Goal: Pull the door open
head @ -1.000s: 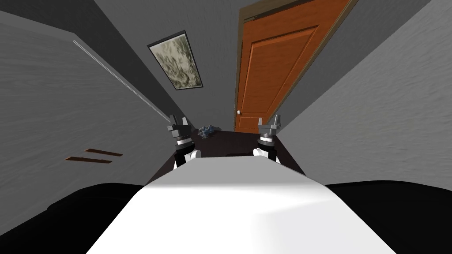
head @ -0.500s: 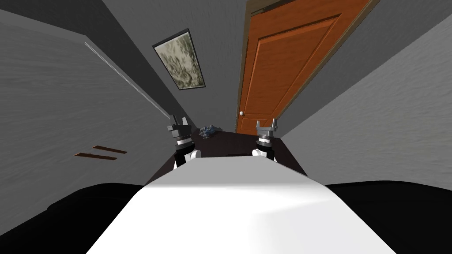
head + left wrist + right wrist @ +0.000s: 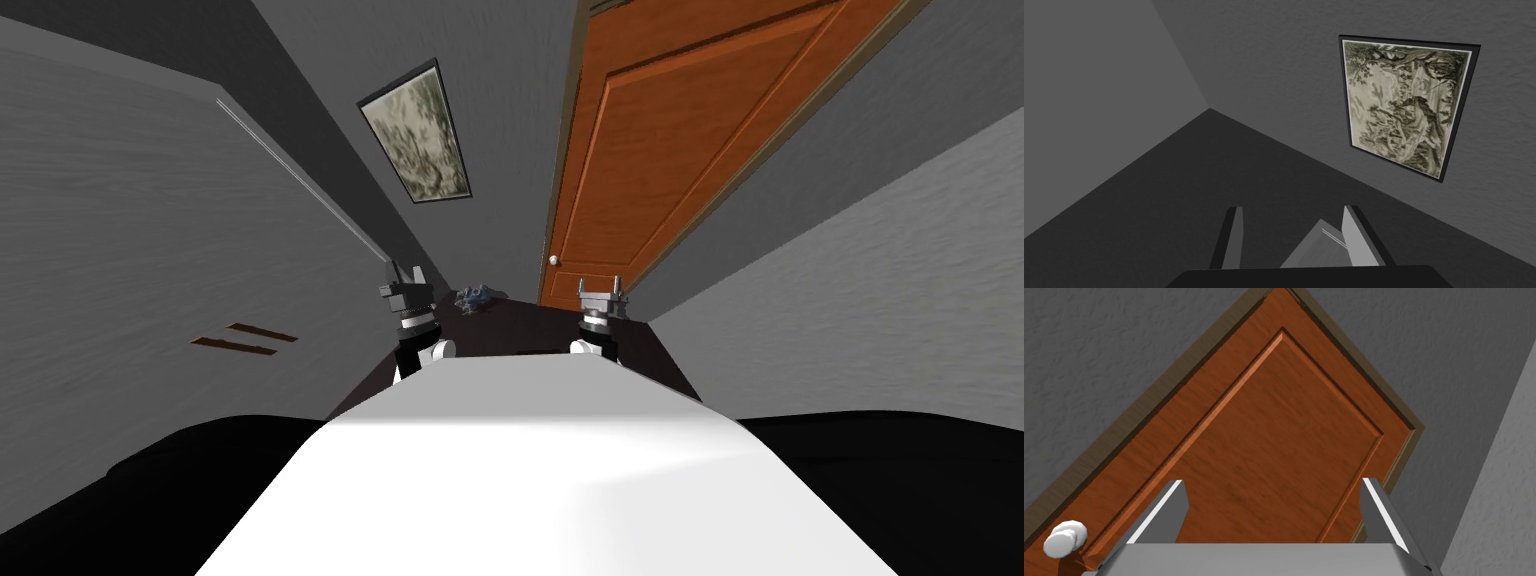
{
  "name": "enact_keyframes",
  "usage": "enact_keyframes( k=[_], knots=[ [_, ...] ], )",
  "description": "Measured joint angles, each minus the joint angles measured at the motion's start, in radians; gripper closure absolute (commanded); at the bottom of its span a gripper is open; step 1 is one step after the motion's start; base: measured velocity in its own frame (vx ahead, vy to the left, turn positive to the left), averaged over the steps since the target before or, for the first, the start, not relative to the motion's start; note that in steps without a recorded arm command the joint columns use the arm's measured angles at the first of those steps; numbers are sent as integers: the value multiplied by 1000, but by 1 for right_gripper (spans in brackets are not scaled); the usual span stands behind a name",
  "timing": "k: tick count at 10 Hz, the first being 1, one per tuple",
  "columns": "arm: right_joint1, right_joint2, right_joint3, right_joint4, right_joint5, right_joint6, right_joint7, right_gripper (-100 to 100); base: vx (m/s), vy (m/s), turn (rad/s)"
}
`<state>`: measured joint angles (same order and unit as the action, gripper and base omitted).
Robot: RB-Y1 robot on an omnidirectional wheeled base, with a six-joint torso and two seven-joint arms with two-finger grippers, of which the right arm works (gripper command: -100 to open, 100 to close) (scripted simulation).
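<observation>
One white knob (image 3: 1065,539) — near right pincer (image 3: 1272,482), apart.

Both arms fwd, L gripper (image 3: 405,272) & R gripper (image 3: 600,287) upright, jaws apart

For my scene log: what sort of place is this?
Probably a narrow house hallway: grey walls close on both sides, a door with a knob ahead, a framed picture.
</observation>
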<state>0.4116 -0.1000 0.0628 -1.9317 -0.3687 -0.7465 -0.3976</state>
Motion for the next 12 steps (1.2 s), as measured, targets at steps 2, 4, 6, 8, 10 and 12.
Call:
enact_keyframes(
  k=[2, 4, 6, 8, 10, 12],
  knots=[
    [5, -9, 15, 31, -34, -17, -30, -100, 88, -15, 92],
    [-8, -19, 21, 74, -72, -29, -60, -100, 97, -27, 110],
    [-9, -35, 28, 110, -113, -45, -97, -100, 101, -25, 106],
    [-12, -45, 38, 145, -151, -59, -130, -100, 96, -26, 102],
    [-20, -56, 48, 191, -190, -77, -164, -100, 92, -30, 105],
    [-27, -66, 57, 229, -230, -90, -196, -100, 91, -30, 107]
  ],
)
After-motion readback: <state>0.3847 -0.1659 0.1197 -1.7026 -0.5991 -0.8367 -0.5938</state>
